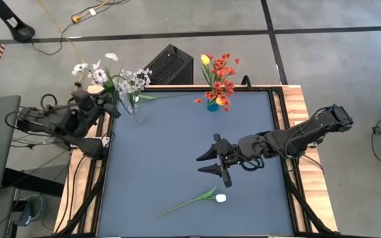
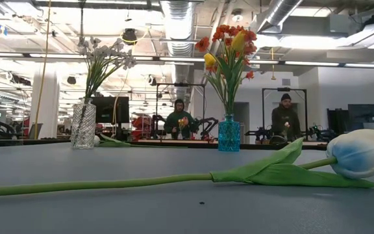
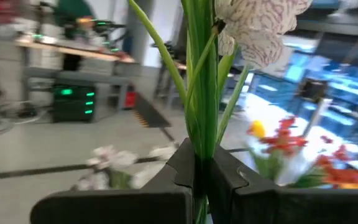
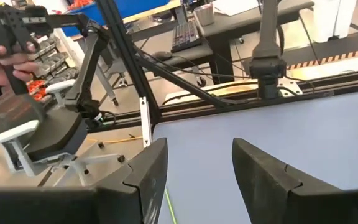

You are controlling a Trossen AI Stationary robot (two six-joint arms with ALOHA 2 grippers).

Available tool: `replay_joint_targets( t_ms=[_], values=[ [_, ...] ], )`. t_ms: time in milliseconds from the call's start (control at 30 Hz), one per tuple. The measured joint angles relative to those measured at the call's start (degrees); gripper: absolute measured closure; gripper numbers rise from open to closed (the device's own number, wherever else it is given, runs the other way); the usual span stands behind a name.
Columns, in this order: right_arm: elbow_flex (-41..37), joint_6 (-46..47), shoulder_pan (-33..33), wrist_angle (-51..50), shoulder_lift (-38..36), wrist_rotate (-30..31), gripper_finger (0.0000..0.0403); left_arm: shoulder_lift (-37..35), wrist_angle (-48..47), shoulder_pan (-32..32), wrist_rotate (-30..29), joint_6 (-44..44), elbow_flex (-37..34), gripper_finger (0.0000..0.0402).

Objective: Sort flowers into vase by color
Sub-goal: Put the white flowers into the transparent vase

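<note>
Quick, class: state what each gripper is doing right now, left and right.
Left gripper: shut on green flower stems, beside the clear vase.
Right gripper: open, holding nothing, over the mat above the white tulip.

A slate-blue top is seen on the table (image 1: pixel 177 145), edged with pale wood. Both arms are dark, almost black. A clear cut-glass vase (image 2: pixel 83 125) is filled with white and pale-lilac blossoms (image 2: pixel 102 52) on green stems. A turquoise vase (image 2: pixel 228 135) is filled with red-orange blossom clusters (image 2: pixel 229 32) and yellow buds (image 2: pixel 239 42). A loose flower (image 1: pixel 207 196) on the table is marked by a white bud tinged blue at its base and a light green stem and leaf. In the left wrist view, green stems (image 3: pixel 201 93) are topped by a white petal veined in purple-brown (image 3: pixel 253 28).
</note>
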Motion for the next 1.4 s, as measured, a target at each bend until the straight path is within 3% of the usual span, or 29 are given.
replay_joint_targets(
  t_ms=[233,700,1000,1167,1400],
  values=[
    [0.0,0.0,-0.4,-0.2,0.0,0.0,0.0198,-2.7,-14.6,1.7,-5.1,-13.6,0.0,0.0401],
    [0.0,1.1,-0.8,-0.1,0.0,0.0,0.0198,-5.3,-21.7,22.7,9.0,-12.5,0.0,0.0401],
    [0.0,1.8,-1.5,0.2,0.0,-0.2,0.0198,-2.0,-23.2,39.8,24.7,-15.1,-1.1,0.0401],
    [0.0,4.6,-2.3,0.2,0.0,-0.2,0.0198,0.5,-23.0,49.6,30.6,-16.6,-1.5,0.0401],
    [0.0,4.6,-1.2,0.2,0.0,-0.2,0.0198,2.5,-21.8,63.5,46.6,-17.0,-1.5,0.0401]
  ],
)
